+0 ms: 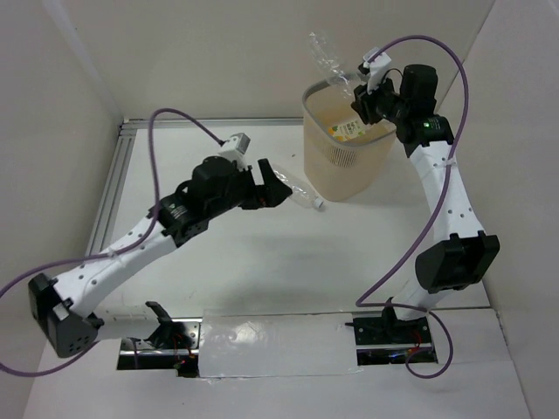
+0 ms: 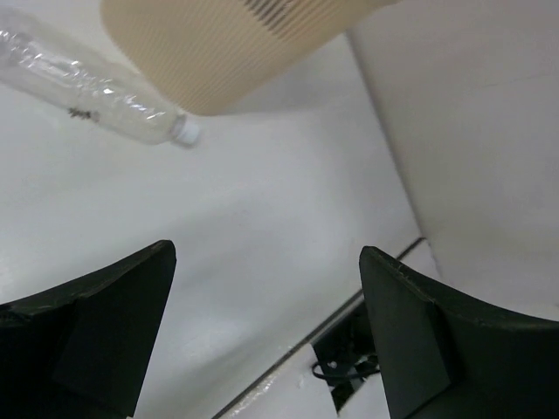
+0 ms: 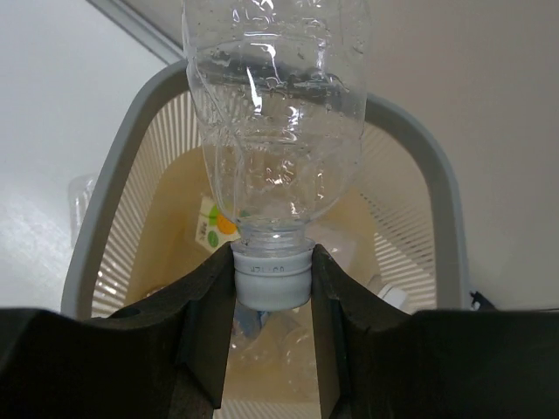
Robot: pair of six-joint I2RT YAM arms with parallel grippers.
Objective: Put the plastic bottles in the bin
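Observation:
My right gripper (image 1: 363, 92) (image 3: 272, 281) is shut on the white cap (image 3: 272, 275) of a clear crinkly plastic bottle (image 1: 328, 58) (image 3: 275, 131). It holds the bottle tilted over the bin's far rim. The beige bin (image 1: 342, 168) (image 3: 112, 179) (image 2: 227, 48) stands at the back right and holds several bottles, one with a yellow-green label (image 1: 348, 130) (image 3: 213, 225). Another clear bottle (image 1: 303, 197) (image 2: 83, 83) with a white cap lies on the table left of the bin. My left gripper (image 1: 278, 190) (image 2: 266, 323) hovers just left of that bottle, open, with nothing between its fingers (image 2: 105, 323).
An aluminium rail (image 1: 113, 188) runs along the table's left and back edges, with white walls behind. A taped white sheet (image 1: 271, 349) lies at the near edge between the arm bases. A purple cable (image 1: 188, 120) loops above each arm.

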